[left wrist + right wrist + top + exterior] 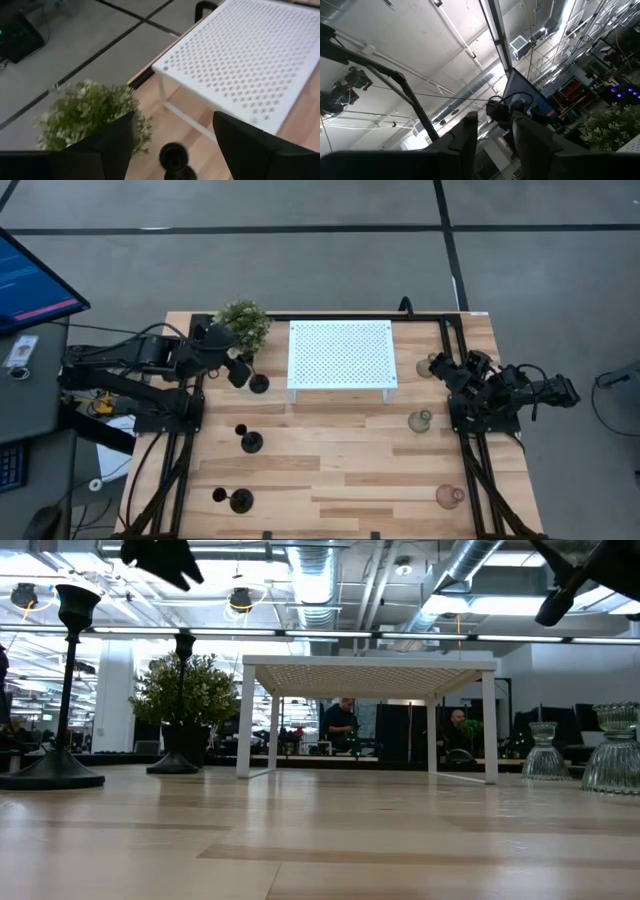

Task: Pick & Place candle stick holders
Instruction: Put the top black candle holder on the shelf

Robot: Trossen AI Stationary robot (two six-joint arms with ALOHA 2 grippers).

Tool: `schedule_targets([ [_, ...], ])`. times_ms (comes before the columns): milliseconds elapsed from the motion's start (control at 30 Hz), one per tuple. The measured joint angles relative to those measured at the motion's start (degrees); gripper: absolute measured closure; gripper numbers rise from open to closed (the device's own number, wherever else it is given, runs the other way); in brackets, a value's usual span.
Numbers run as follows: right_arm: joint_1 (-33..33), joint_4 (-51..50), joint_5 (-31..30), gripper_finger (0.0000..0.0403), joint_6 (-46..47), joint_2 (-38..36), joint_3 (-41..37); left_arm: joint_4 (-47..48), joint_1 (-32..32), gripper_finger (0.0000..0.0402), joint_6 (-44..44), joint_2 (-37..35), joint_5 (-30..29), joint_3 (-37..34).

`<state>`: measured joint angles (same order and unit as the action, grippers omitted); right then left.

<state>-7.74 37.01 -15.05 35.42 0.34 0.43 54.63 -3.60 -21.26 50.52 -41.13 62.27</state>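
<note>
Three black thin-stemmed holders stand on their round bases on the table's left half: one by the plant, one in the middle, one near the front. My left gripper is open and hovers just above the far one, whose cup shows below and between the fingers, untouched. Translucent holders stand on the right: a pale one, a pale green one, a pink one. My right gripper is narrowly open, empty, raised over the right edge.
A white perforated rack stands on thin legs at the far middle of the table. A small bushy plant in a dark pot sits at the far left, right beside my left gripper. Bare wood lies in the table's middle and front.
</note>
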Motion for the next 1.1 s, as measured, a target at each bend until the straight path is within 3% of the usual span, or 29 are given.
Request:
schedule_targets([
  [433,0.0,-1.1,0.1,0.0229,0.0,0.0,0.0,-18.5,-0.2,0.0138,1.0,-9.4,-3.0,-19.2],
  [1100,0.0,-1.0,0.0,0.0225,0.1,0.0,0.0,-23.6,-0.3,0.0138,-9.1,-13.0,0.0,-33.5],
])
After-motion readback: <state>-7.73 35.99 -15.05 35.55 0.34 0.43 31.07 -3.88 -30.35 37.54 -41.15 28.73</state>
